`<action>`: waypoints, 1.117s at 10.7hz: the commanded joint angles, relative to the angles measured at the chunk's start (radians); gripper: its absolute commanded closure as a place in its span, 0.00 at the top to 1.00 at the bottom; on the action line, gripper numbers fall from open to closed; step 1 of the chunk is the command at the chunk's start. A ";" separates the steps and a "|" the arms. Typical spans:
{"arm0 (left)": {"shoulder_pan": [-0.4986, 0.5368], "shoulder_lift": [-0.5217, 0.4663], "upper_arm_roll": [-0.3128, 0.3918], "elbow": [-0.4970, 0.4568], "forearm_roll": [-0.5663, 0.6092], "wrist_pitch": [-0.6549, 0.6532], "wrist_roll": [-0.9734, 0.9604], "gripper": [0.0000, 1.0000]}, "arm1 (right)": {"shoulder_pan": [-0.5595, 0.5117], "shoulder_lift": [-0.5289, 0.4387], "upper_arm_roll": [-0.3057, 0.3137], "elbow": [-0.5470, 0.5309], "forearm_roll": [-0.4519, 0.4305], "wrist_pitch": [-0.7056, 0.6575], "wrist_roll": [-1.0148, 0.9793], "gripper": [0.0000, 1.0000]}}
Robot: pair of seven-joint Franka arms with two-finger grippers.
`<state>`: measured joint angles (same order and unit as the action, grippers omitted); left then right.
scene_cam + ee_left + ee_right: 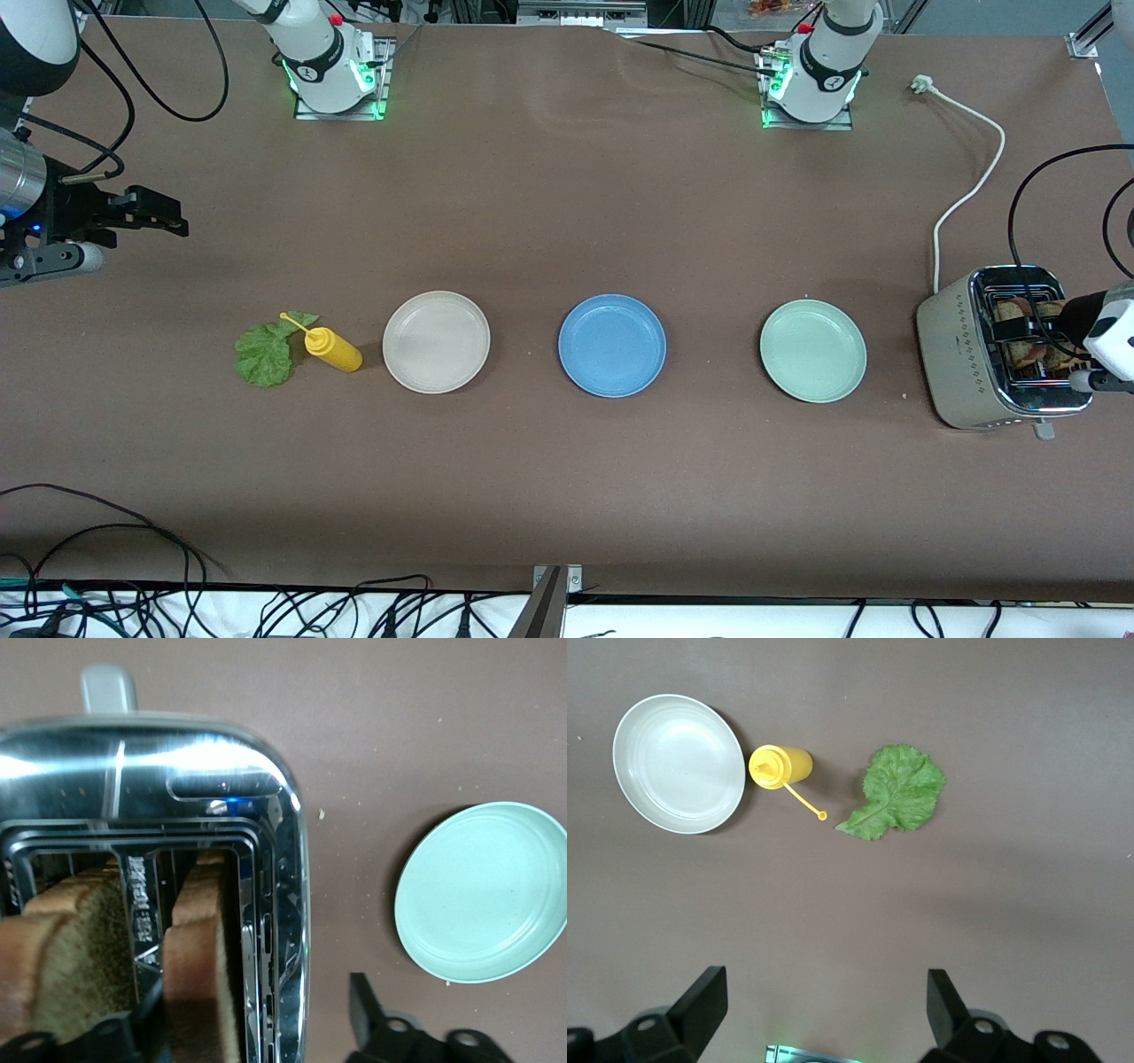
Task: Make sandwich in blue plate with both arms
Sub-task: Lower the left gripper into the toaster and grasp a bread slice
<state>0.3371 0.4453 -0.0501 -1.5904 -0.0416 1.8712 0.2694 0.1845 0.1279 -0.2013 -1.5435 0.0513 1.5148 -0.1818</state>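
The blue plate (611, 346) lies bare in the middle of the table, between two other plates. Two brown bread slices (202, 974) (71, 939) stand in the slots of a silver toaster (983, 363) at the left arm's end. My left gripper (257, 992) is down over the toaster (221, 753), open. One finger sits between the two slices; the other finger (368, 1010) is outside the toaster's wall. A green lettuce leaf (264, 353) (897, 790) lies flat at the right arm's end. My right gripper (824, 992) (164, 214) hangs open and holds nothing, above the table near that end.
A beige plate (436, 341) (678, 762) and a pale green plate (812, 350) (483, 890) flank the blue one. A yellow squeeze bottle (333, 348) (778, 766) stands between the lettuce and the beige plate. The toaster's white cord (970, 177) runs toward the arm bases.
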 commanded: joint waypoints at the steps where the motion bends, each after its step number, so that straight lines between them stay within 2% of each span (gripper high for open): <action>1: 0.023 -0.020 -0.005 -0.036 -0.023 -0.027 -0.045 0.41 | -0.002 -0.001 -0.001 0.008 0.002 -0.015 -0.016 1.00; 3: 0.025 -0.023 -0.004 -0.034 -0.014 -0.041 -0.044 0.17 | 0.000 -0.001 -0.001 0.006 0.001 -0.015 -0.016 1.00; 4: 0.026 -0.030 -0.004 -0.034 -0.014 -0.043 -0.045 0.14 | 0.000 -0.001 -0.001 0.006 0.001 -0.011 -0.016 1.00; 5: 0.026 -0.033 -0.002 -0.034 -0.014 -0.056 -0.047 0.03 | -0.002 -0.001 -0.001 0.006 0.001 -0.007 -0.016 1.00; 6: 0.026 -0.033 -0.002 -0.031 -0.014 -0.066 -0.045 0.00 | 0.000 -0.001 -0.001 0.006 0.001 -0.007 -0.016 1.00; 10: 0.026 -0.040 0.004 -0.014 -0.012 -0.089 -0.049 0.00 | 0.000 -0.001 -0.001 0.006 0.001 -0.008 -0.016 1.00; 12: 0.026 -0.086 0.001 0.000 0.040 -0.109 -0.046 0.00 | 0.000 -0.001 -0.001 0.006 0.001 -0.008 -0.016 1.00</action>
<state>0.3649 0.4343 -0.0446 -1.5965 -0.0403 1.8228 0.2353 0.1845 0.1300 -0.2013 -1.5435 0.0511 1.5148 -0.1821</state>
